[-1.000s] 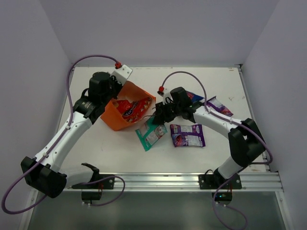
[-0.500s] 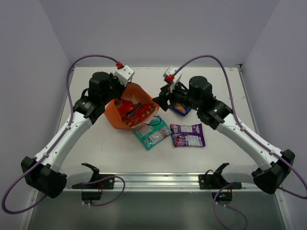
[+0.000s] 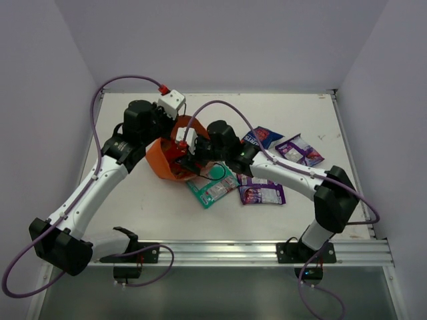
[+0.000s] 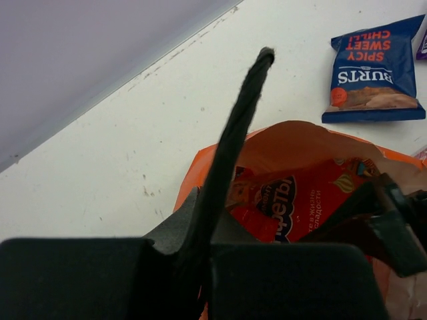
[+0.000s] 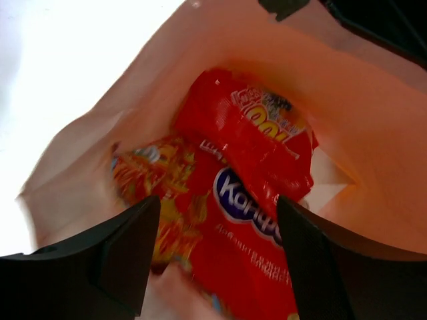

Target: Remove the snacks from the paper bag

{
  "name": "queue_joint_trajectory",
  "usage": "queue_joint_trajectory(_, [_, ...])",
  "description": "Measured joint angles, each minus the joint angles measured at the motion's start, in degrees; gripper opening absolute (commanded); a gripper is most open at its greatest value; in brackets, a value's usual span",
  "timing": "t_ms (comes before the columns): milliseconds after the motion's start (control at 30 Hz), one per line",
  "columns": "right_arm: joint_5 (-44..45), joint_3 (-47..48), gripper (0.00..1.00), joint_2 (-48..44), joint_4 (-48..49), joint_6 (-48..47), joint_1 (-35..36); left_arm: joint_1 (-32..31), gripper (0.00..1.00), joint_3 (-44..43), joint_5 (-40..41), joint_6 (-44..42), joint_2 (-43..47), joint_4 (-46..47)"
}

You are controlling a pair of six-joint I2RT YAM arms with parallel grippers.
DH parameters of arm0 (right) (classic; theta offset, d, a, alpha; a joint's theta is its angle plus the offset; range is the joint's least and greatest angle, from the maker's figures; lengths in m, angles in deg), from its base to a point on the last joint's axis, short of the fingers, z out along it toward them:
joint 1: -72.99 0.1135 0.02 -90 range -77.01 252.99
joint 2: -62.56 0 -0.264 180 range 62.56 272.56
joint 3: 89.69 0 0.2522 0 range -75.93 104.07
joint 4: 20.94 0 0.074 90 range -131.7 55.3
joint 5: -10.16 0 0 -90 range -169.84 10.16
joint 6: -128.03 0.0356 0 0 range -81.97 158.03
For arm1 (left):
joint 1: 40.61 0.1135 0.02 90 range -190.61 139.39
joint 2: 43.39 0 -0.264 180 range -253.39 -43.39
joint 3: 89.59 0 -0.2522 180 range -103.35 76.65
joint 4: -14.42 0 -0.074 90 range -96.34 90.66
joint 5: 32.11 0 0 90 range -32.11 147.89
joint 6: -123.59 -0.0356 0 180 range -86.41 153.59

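Right gripper (image 5: 217,250) wide apart inside paper bag (image 5: 373,127), above red packets (image 5: 253,220)

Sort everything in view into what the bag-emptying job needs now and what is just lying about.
Job in hand: orange paper bag; red packets inside it; left gripper, shut on the bag; right gripper, open over the red packets.

Lying about: blue Burts Spicy Sweet Chilli packet, purple packets and teal packet, all already out; purple cables.

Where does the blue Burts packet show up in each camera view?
Top external: blue Burts packet right of centre, flat on the table.
Left wrist: top right corner, beyond the orange paper bag.
Right wrist: not in it.
Shared landmark: that orange paper bag.
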Motion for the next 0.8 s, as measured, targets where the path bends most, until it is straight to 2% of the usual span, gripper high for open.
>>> queue_joint_trajectory(333, [7.6,-1.1,0.87,8.3,14.8,2.1,0.2,0.0,0.00,0.0,-1.2,2.5,0.1,-0.4])
queue_joint_trajectory(633, [12.3,-1.1,0.98,14.5,19.9,9.3,-0.3,0.2,0.00,0.0,-1.7,2.8,0.4,-0.6])
queue_joint_trajectory(733, [13.2,-1.0,0.95,15.8,20.2,11.2,-0.7,0.2,0.00,0.0,-2.1,3.1,0.5,-0.8])
queue_joint_trajectory(800, [13.6,-0.8,0.86,16.5,20.2,12.0,-0.9,0.2,0.00,0.0,-2.3,3.1,0.6,-0.9])
